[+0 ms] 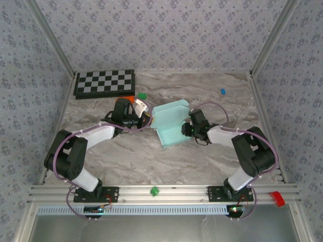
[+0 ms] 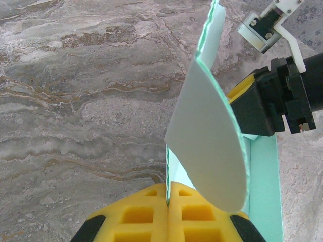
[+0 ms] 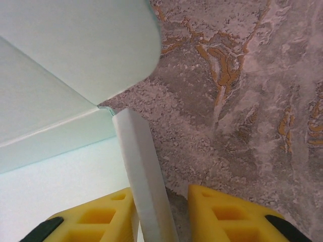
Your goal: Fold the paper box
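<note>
The paper box (image 1: 171, 123), pale mint card with its walls partly raised, lies mid-table between the two arms. My left gripper (image 1: 150, 120) is at its left edge; in the left wrist view its yellow pads (image 2: 141, 214) are pressed together on a thin upright card edge (image 2: 167, 164), and a rounded flap (image 2: 212, 141) curls up over them. My right gripper (image 1: 185, 128) is at the box's right side. Its fingers straddle a narrow folded side wall (image 3: 144, 171), which lies against the left finger (image 3: 108, 214), with a gap to the right finger (image 3: 222, 212).
A black-and-white checkerboard (image 1: 105, 83) lies at the back left. Small green (image 1: 142, 95) and blue (image 1: 222, 91) pieces sit on the marbled table behind the box. A green piece (image 1: 154, 190) and a red one (image 1: 277, 198) rest on the front rail.
</note>
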